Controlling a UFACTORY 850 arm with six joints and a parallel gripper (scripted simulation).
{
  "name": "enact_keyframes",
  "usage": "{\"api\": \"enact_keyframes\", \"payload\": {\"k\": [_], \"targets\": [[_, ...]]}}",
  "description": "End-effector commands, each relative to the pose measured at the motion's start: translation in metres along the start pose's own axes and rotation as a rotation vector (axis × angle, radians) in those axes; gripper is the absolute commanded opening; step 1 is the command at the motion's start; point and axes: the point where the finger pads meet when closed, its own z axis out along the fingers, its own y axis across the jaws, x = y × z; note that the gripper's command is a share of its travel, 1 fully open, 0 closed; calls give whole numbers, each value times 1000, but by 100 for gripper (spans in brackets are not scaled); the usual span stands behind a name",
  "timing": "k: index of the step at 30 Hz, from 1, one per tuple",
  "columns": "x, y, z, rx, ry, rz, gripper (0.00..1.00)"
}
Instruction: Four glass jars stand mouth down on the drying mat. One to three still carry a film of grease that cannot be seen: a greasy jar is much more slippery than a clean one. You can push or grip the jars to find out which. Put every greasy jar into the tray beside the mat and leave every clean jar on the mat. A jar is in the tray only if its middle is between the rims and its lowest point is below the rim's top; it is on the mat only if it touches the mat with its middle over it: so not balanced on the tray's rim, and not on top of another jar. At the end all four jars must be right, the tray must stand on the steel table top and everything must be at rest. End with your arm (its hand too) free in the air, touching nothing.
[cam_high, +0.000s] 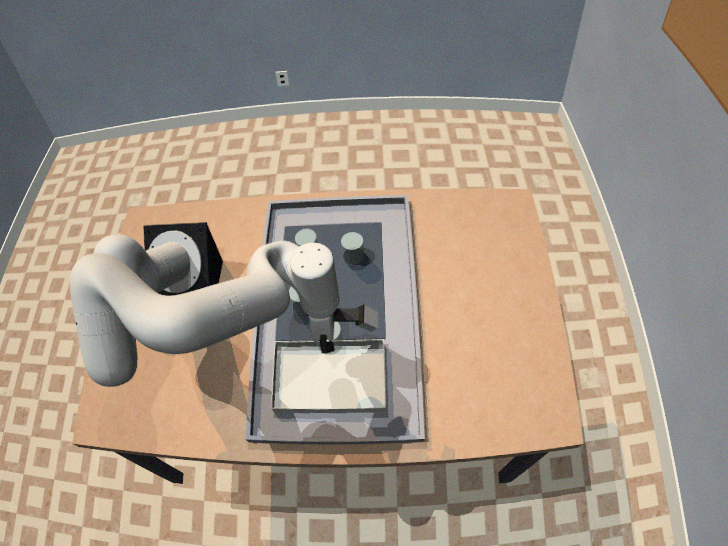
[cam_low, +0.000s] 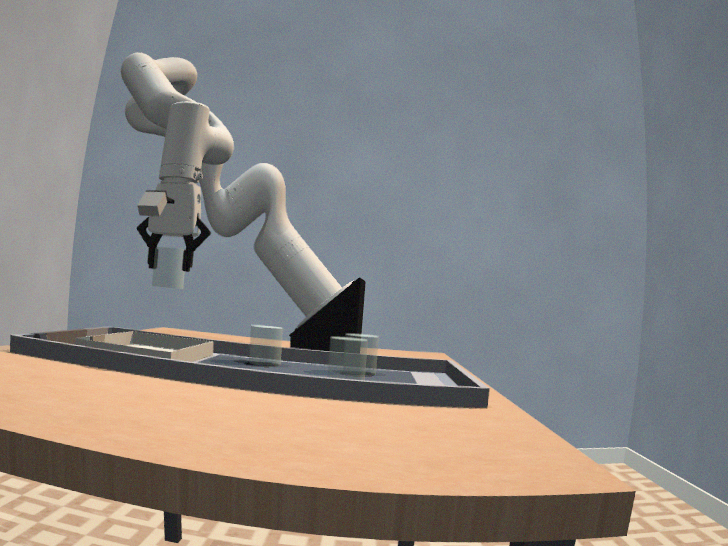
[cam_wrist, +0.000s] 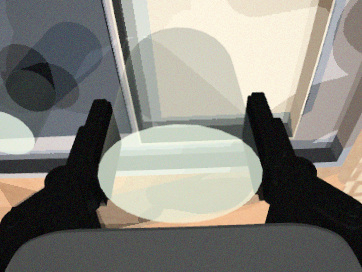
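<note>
My gripper (cam_high: 326, 343) (cam_low: 169, 267) (cam_wrist: 179, 117) is shut on a pale, see-through jar (cam_low: 168, 279) (cam_wrist: 180, 175), held upright high above the table top. In the wrist view it overlaps the tray's mat-side edge; its exact place over the tray is hard to tell. Three jars stand on the dark drying mat (cam_high: 373, 235) (cam_low: 223, 359): a far left jar (cam_high: 305, 236) (cam_low: 371, 346), a far right jar (cam_high: 352, 240) (cam_low: 344, 358), and a jar (cam_high: 294, 295) (cam_low: 266, 344) (cam_wrist: 14, 134) nearer the tray, partly hidden by the arm. The cream tray (cam_high: 329, 410) (cam_low: 194, 350) beside the mat holds no jar.
The mat and tray stand inside the steel table top (cam_high: 402, 323), which has a raised grey border (cam_low: 294, 390). The wooden table (cam_high: 482, 323) (cam_low: 352, 440) lies around it. The arm's black base (cam_high: 212, 258) (cam_low: 329, 329) stands on the left in the top view.
</note>
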Motion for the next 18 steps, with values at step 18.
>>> {"api": "enact_keyframes", "payload": {"k": [18], "targets": [[-16,40,2,0,1,0,0]]}}
